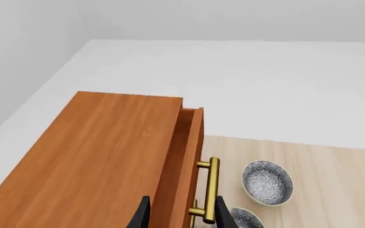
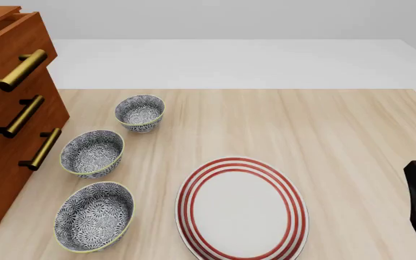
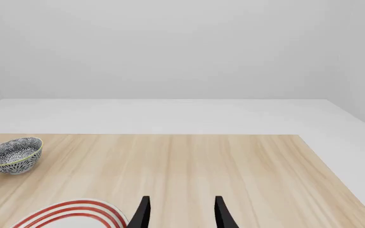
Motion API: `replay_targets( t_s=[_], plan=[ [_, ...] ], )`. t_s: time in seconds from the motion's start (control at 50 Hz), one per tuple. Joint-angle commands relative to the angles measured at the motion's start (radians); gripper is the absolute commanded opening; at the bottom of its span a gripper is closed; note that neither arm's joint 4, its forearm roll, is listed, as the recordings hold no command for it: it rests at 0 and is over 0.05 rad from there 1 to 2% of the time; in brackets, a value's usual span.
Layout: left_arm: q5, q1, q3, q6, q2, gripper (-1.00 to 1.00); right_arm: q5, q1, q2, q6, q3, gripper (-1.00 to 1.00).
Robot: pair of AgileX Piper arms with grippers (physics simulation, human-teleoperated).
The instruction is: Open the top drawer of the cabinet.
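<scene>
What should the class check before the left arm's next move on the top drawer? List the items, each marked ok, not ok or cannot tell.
1. Top drawer started out of the cabinet: ok, slightly open.
2. Left gripper open: ok, fingers apart.
3. Brass handle inside the gripper: cannot tell; one fingertip overlaps its lower end.
4. Nearest patterned bowl clear of the drawer's path: cannot tell.
5. Right gripper out of the way: ok, open, over the table by the red-ringed plate.

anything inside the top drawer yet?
The top drawer is pulled out only a crack from the cabinet. The left wrist view shows just a narrow gap and inner wood wall; its floor and any contents are hidden.
</scene>
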Motion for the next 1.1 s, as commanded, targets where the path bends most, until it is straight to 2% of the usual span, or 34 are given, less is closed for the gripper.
replay_targets(
  t_s=[0.02, 0.6, 1.1],
  plan=[
    [-0.018, -0.003, 0.006, -0.002, 0.048, 1.00, 0.000, 0.000, 0.000, 0.000, 0.000, 1.00],
    [-0.062, -0.026, 0.022, 0.040, 0.131, 1.00, 0.000, 0.000, 0.000, 0.000, 0.000, 1.00],
    [-0.116, -0.039, 0.068, 0.021, 0.156, 1.00, 0.000, 0.000, 0.000, 0.000, 0.000, 1.00]
  ],
)
